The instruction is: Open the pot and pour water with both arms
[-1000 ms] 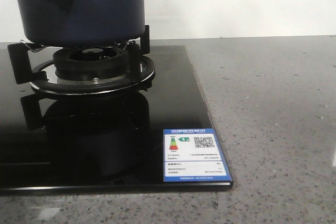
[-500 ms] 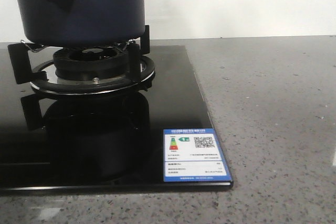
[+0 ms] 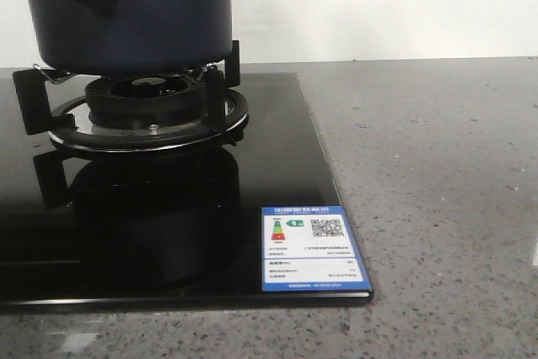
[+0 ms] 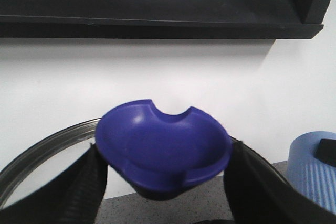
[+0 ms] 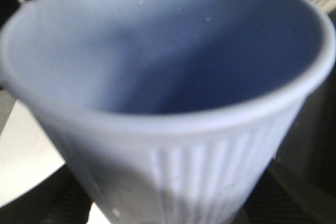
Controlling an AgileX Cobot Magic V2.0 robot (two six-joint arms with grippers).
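Observation:
The dark navy pot point(image 3: 126, 10) stands on the gas burner point(image 3: 151, 111) at the upper left of the front view. Its rim is cut off by the frame, and no arm shows there. In the left wrist view my left gripper point(image 4: 164, 182) is shut on the lid's blue knob point(image 4: 163, 150). The glass lid's metal rim point(image 4: 47, 145) curves behind the fingers, held up before a white wall. My right gripper point(image 5: 168, 203) is shut on the light blue ribbed cup point(image 5: 173, 77), which fills the right wrist view. The cup point(image 4: 311, 169) also shows beside the lid.
The burner sits on a black glass hob point(image 3: 168, 233) with a blue energy label point(image 3: 311, 250) at its near right corner. Speckled grey counter point(image 3: 437, 191) lies to the right, with a white wall behind. A dark shelf or hood point(image 4: 157, 3) hangs above the lid.

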